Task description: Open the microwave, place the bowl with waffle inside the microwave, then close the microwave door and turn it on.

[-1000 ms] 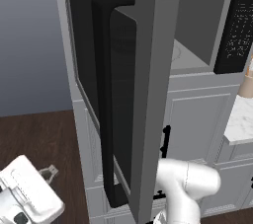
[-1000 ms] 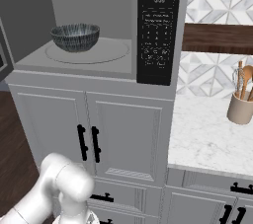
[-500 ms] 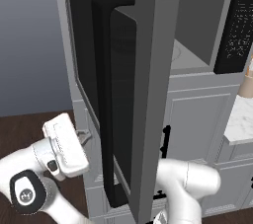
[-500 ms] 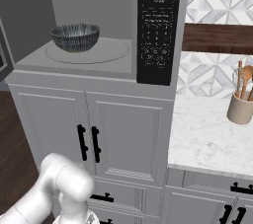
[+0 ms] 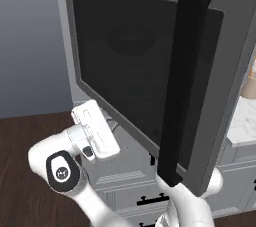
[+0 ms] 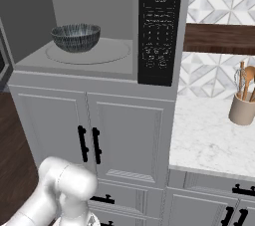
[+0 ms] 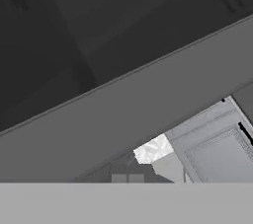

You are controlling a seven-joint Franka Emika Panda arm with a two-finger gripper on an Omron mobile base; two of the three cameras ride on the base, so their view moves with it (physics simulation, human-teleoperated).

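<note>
Status: the microwave (image 6: 99, 26) is open, and the bowl (image 6: 75, 37) already sits on the round turntable (image 6: 89, 53) inside the cavity, upper left of the right base view. Its contents cannot be made out from this angle. The opening and placing steps therefore appear complete.

The microwave door (image 5: 150, 76) is not yet closed. In the left base view it stands swung out toward the camera and takes up most of the frame, with its dark tinted window and the thick black vertical handle (image 5: 182, 86) right of centre. The hand view shows the grey lower frame of the door running diagonally across the picture, very close to the camera.

The gripper (image 5: 90, 121) sits at lower left of the left base view, against or just beside the lower left edge of the door; actual contact cannot be confirmed. Its jaws are pressed together with nothing between them.

Remaining, as judged from this state:
1. Push the door fully closed.
2. Press the start control on the black control panel (image 6: 159, 26), upper centre of the right base view.
</note>
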